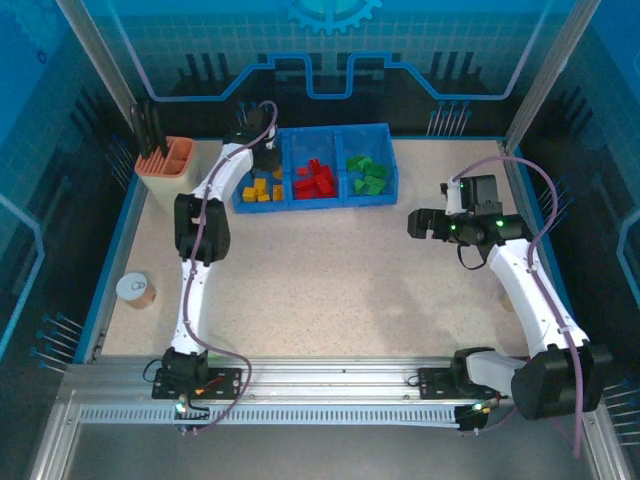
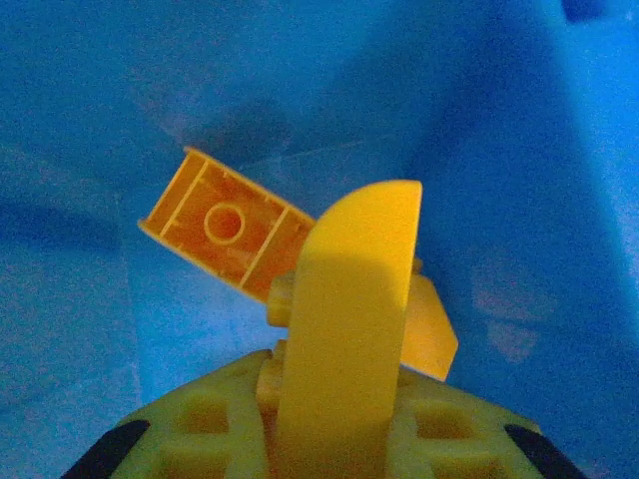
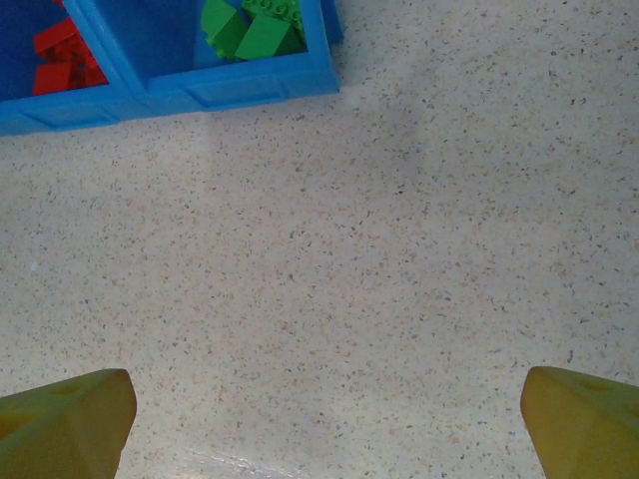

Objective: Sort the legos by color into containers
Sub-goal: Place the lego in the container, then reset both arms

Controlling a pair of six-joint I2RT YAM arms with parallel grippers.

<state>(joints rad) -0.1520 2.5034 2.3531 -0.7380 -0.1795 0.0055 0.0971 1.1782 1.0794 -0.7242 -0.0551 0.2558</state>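
The left gripper (image 1: 266, 158) pinches a yellow brick (image 2: 225, 225) over the left compartment (image 1: 246, 203) of the tray (image 1: 392, 170), upper centre, apparently to release it among matching yellow bricks (image 1: 262, 190). The right gripper (image 1: 418, 224) hangs spread at mid-right, clear of the tray.

Broad bare desk (image 1: 330, 270) before the blue tray (image 1: 340, 203), left arm (image 1: 215, 190) crossing over its left compartment (image 1: 258, 206), orange holder (image 1: 165, 165) crowding far-left corner.

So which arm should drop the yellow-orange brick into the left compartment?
Left. The left gripper sits down in the left compartment, shut on the yellow-orange brick; the right gripper hangs open over the table, well away.
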